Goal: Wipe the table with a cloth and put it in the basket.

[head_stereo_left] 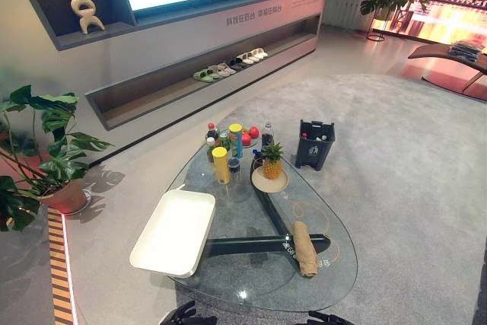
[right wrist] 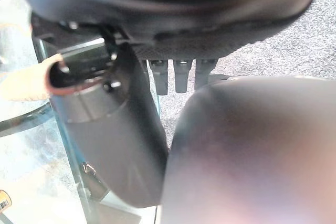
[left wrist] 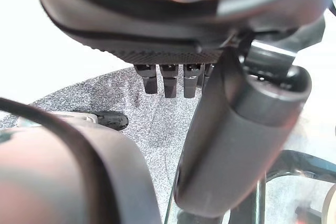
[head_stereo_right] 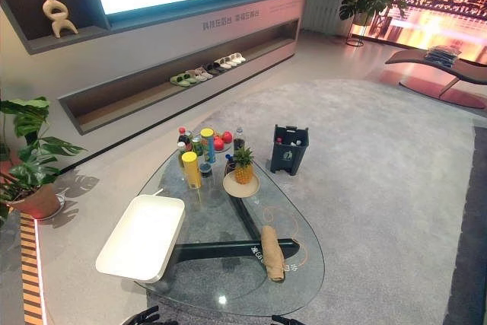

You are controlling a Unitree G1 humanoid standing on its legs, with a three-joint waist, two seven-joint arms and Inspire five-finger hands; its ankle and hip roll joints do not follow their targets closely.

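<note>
A tan cloth (head_stereo_left: 305,249) lies rolled up on the near right part of the glass table (head_stereo_left: 338,268), with nothing touching it. A white rectangular basket (head_stereo_left: 175,231) rests on the table's left edge and looks empty. My left hand (head_stereo_left: 183,315) and right hand (head_stereo_left: 327,318) hang low at the near edge of the table, short of the cloth. In the left wrist view the fingers (left wrist: 165,80) are straight and hold nothing. The right wrist view shows the same of its fingers (right wrist: 178,77), with the cloth's end (right wrist: 23,85) beyond the thumb.
A pineapple (head_stereo_left: 272,160) on a plate, yellow cans (head_stereo_left: 221,164), bottles and red fruit crowd the table's far end. A dark bin (head_stereo_left: 315,143) with bottles stands on the carpet behind the table. A potted plant (head_stereo_left: 46,150) stands at the left.
</note>
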